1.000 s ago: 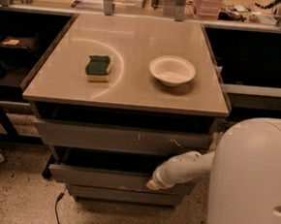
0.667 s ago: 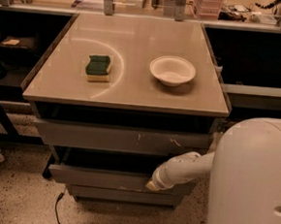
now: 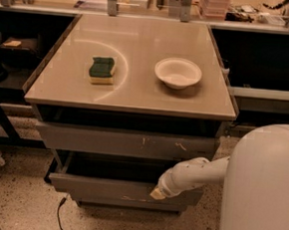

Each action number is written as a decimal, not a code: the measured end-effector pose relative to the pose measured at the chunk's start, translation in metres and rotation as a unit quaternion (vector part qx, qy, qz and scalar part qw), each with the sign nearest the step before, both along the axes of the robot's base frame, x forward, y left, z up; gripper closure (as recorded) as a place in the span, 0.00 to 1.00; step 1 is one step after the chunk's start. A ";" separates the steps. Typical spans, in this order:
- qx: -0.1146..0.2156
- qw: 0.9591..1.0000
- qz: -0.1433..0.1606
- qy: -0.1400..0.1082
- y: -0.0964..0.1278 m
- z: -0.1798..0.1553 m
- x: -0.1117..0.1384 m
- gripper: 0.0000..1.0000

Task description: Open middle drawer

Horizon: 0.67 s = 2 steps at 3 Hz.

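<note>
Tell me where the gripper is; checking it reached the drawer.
In the camera view, the gripper is low, right of centre, at the front of the middle drawer.

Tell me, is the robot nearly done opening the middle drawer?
No, the pull has only just begun. Done: the wide, grey, flat-fronted middle drawer sticks out past the scratched grey drawer front above it, and its dark inside shows. In hand: the robot's gripper is at that drawer's front, right of middle. Left: more pulling, then moving away. How much farther it can slide, I cannot tell.
</note>
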<state>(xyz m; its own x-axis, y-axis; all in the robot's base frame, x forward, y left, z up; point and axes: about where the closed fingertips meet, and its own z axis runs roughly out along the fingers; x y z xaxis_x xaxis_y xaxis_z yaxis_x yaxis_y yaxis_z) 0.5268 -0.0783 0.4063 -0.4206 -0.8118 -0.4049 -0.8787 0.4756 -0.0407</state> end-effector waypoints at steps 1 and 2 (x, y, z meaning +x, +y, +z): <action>-0.001 0.999 -0.017 0.030 -0.016 0.004 -0.031 1.00; -0.001 0.999 -0.017 0.030 -0.016 0.004 -0.031 1.00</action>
